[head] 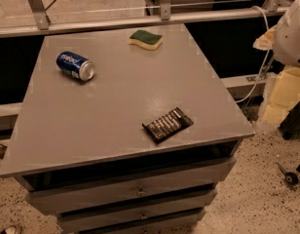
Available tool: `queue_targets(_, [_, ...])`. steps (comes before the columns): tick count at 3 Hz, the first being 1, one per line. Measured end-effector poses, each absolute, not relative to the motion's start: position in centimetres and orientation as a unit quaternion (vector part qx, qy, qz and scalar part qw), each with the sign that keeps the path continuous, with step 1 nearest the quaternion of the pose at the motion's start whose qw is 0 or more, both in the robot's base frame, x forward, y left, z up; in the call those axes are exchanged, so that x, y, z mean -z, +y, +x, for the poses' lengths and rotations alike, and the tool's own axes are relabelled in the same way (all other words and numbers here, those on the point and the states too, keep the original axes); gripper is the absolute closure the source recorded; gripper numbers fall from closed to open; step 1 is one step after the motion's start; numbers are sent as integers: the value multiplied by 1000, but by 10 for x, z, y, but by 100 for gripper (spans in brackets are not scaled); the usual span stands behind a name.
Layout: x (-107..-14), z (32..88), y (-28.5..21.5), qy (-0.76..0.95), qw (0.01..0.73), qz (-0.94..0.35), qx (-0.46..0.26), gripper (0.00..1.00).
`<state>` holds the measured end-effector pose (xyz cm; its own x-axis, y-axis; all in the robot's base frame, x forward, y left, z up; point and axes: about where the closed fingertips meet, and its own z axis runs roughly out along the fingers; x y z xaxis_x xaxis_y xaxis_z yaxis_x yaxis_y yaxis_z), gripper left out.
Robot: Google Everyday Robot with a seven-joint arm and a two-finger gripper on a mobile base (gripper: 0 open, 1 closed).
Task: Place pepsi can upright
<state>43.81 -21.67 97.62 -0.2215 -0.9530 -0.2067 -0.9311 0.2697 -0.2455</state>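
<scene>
Across the counter the pepsi can lies sideways by the far left corner, its silver end slanting toward the right edge; our right gripper is in view at the right edge, open above the table.

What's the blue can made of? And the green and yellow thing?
The pepsi can looks like metal: glossy blue paint, shiny silver end. The sponge looks like soft foam, yellow with a matte green top. The tool is in view at right, its gripper open.
</scene>
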Motion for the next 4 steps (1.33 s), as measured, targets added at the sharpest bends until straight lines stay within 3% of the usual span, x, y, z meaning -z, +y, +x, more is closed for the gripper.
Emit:
queue_targets(2, [-967,455,-197,776,174,-606,16,0])
queue_targets(4, [-930,537,-86,764,205,-610,-49,0])
